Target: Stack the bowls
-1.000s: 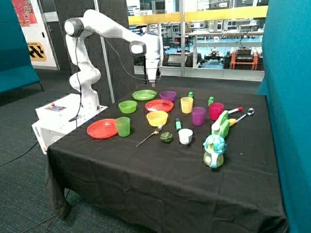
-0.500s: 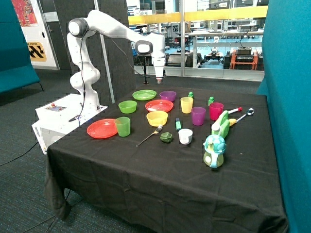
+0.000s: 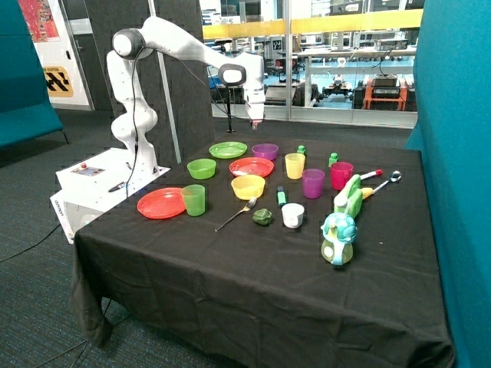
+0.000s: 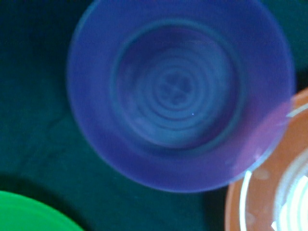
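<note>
Three bowls stand apart on the black tablecloth. The purple bowl (image 3: 265,151) is at the back, between the green plate and the yellow cup. The yellow bowl (image 3: 248,186) is in the middle, in front of the red plate. The light green bowl (image 3: 202,168) stands nearer the robot's base. My gripper (image 3: 257,121) hangs well above the purple bowl and holds nothing that shows. In the wrist view the purple bowl (image 4: 180,91) is seen from straight above, empty and filling most of the picture.
A green plate (image 3: 228,149) (image 4: 29,214) and a red plate (image 3: 252,166) (image 4: 255,197) flank the purple bowl. Another red plate (image 3: 161,203), green cup (image 3: 193,199), yellow cup (image 3: 294,165), purple cup (image 3: 313,183), pink cup (image 3: 341,175), fork (image 3: 236,214) and toys stand around.
The arm has swung from above the green plate to above the purple bowl. Nothing on the table has moved.
</note>
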### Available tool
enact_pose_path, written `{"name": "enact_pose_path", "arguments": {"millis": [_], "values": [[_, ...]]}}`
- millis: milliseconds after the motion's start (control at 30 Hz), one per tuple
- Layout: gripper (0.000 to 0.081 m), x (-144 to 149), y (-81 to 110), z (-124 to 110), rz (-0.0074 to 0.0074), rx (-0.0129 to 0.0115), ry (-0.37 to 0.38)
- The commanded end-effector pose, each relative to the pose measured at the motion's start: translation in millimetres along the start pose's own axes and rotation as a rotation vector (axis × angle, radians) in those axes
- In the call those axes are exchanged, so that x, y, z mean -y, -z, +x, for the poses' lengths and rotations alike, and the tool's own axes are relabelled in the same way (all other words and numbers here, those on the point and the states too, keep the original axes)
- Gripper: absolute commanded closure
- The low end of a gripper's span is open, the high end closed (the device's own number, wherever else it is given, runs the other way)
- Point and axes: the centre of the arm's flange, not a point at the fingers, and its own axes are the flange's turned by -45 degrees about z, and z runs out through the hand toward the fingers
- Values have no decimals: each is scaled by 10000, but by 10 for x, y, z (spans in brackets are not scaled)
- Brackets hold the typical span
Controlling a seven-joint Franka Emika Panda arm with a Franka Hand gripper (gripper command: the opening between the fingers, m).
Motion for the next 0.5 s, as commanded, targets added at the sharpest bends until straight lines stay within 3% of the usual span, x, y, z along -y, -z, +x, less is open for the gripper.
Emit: {"name": "enact_pose_path", "arguments": {"millis": [0, 300, 467], "values": [[544, 404, -67, 82, -34, -58, 1020], [535, 512, -165, 161, -34, -58, 1090], [416, 485, -219, 240, -34, -58, 972]]}}
